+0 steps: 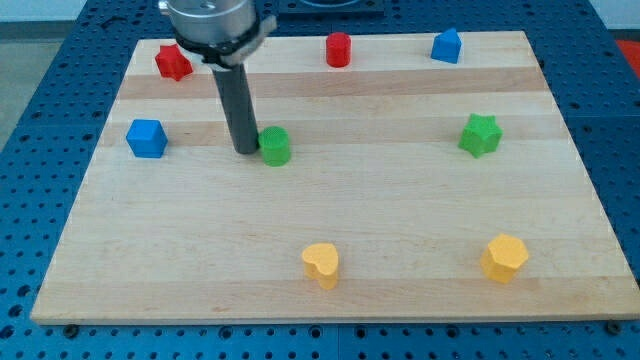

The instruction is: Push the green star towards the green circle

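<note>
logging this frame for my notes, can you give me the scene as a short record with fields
tip: my tip just left of the green circle, close or touching
target block: green star, far right of the tip, untouched
blues: blue cube left edge; blue block top right
reds: red star top left; red cylinder top centre
yellows: yellow heart; yellow hexagon
surface: wooden board

Single view only, looking down at a slant from the near edge of the board (330, 290) toward its far edge. Set at middling range: nearly all the board in frame, blue pegged table (40, 160) showing round it, the arm cut off at the view's top.
</note>
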You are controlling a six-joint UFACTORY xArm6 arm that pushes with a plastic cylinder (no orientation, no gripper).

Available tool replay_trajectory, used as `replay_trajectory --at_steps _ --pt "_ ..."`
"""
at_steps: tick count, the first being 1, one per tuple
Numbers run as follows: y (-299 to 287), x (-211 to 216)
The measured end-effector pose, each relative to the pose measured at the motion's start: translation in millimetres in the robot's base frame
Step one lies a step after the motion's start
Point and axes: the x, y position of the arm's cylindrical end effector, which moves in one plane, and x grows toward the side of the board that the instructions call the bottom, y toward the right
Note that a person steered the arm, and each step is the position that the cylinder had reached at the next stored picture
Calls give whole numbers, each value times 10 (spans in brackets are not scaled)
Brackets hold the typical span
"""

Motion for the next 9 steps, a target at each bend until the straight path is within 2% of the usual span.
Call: replay_trajectory --at_steps 2,3,5,6,7,9 --pt "286 -82" --pt "531 -684" --pt "2541 -724" --pt "3287 -749" --pt "3310 -301" --pt "2554 -200"
